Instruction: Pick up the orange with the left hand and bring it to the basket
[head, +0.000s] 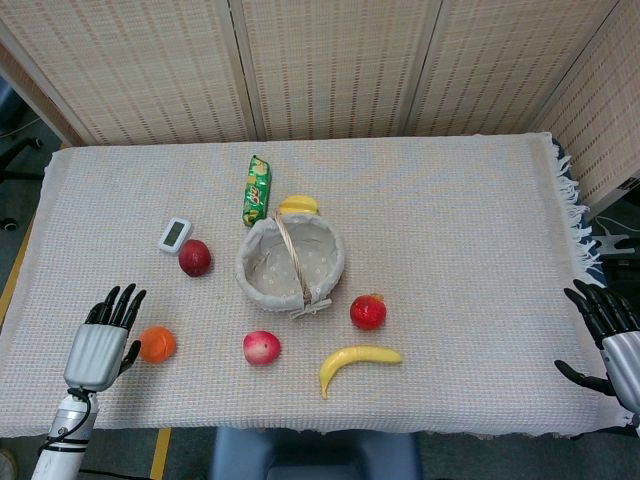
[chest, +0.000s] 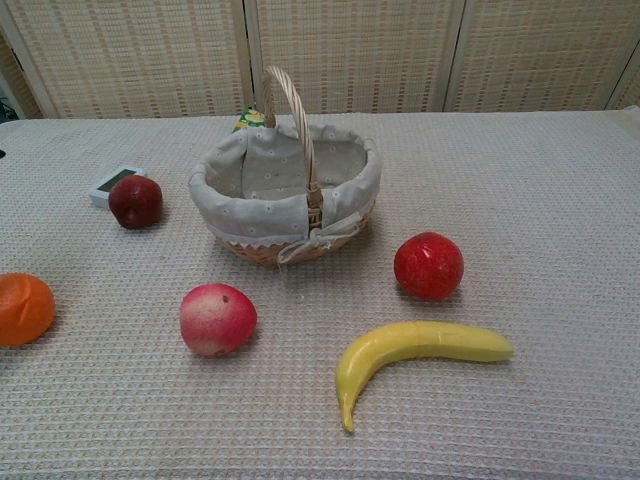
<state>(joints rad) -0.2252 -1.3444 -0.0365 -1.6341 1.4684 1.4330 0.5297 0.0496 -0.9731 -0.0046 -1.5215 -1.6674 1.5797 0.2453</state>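
The orange (head: 157, 344) lies on the cloth near the front left; the chest view shows the orange (chest: 22, 309) at its left edge. My left hand (head: 103, 338) rests just left of it, fingers spread and pointing away, thumb almost at the fruit, holding nothing. The cloth-lined wicker basket (head: 262, 285) stands in the middle, its handle upright; in the chest view the basket (chest: 240, 226) looks empty inside. My right hand (head: 608, 335) sits open at the table's front right edge, far from the fruit. Neither hand appears in the chest view.
Between orange and basket lie a pink peach (head: 261, 347) and a dark red apple (head: 195, 257). A red pomegranate (head: 367, 312) and a banana (head: 356, 362) sit right of the basket. A white timer (head: 174, 235), green packet (head: 257, 189) and yellow fruit (head: 298, 205) lie behind.
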